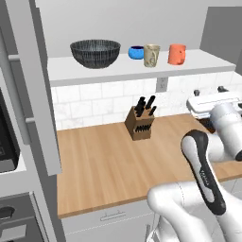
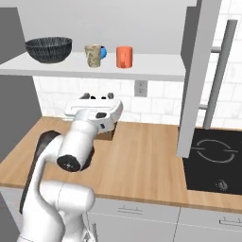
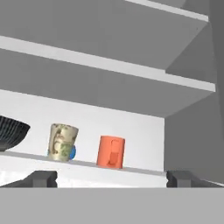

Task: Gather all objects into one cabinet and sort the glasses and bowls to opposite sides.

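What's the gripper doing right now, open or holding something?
Gripper: open, fingers spread wide and holding nothing; it points toward the shelf with the orange mug and beige mottled mug.

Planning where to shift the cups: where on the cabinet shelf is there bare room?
Free: the shelf board right of the orange mug, up to the cabinet wall. Crowded: blue cup and beige mug close together beside the bowl.
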